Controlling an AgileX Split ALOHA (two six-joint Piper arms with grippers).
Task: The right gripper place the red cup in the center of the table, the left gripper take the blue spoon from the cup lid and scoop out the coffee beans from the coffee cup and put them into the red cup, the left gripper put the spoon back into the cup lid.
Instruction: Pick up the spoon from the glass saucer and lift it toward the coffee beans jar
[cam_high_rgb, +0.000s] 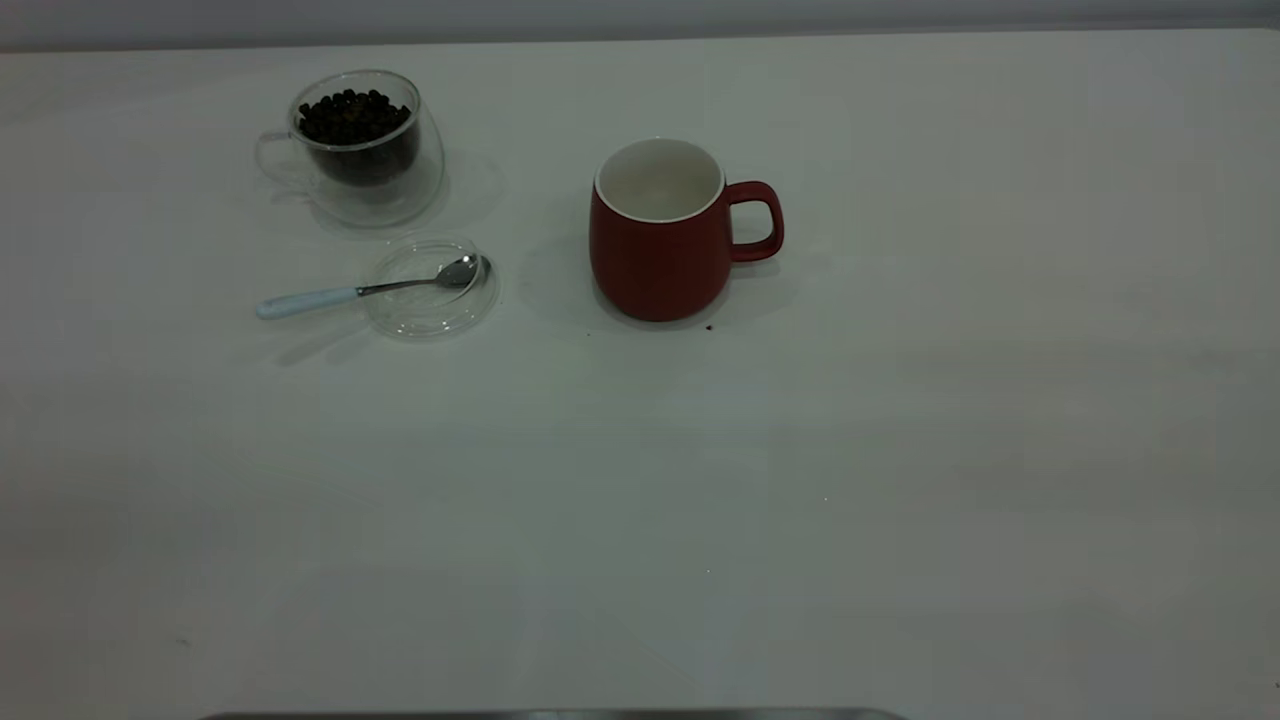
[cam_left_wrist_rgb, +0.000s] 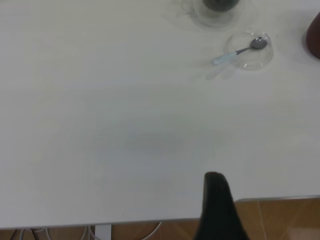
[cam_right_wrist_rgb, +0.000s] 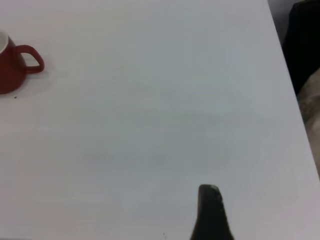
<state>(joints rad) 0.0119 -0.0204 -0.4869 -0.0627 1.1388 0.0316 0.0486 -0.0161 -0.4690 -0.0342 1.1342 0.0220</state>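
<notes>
The red cup (cam_high_rgb: 660, 245) stands upright near the middle of the white bench (cam_high_rgb: 900, 450), its handle pointing toward the exterior view's right, its white inside showing no beans. A few dark specks lie on the bench just at its base.

To its left, well apart, stands the glass cup (cam_high_rgb: 362, 145), upright and holding a heap of dark beans (cam_high_rgb: 352, 115); its clear handle points toward the view's left. Just in front of it lies the lid (cam_high_rgb: 430, 288), flat on the bench. The spoon (cam_high_rgb: 365, 290) rests across the lid, its metal bowl inside the lid near the rim on the red cup's side, and its pale handle reaching out over the opposite rim to the left.

Neither arm appears in the exterior view. In the left wrist view, only a dark tip of the left pincer (cam_left_wrist_rgb: 217, 207) shows, over the bench's near edge, far from the spoon and lid; I cannot tell whether it is spread or pressed together. The right pincer (cam_right_wrist_rgb: 210, 212) likewise shows only a dark tip above bare bench, well away from the red cup, and its state cannot be told either.
</notes>
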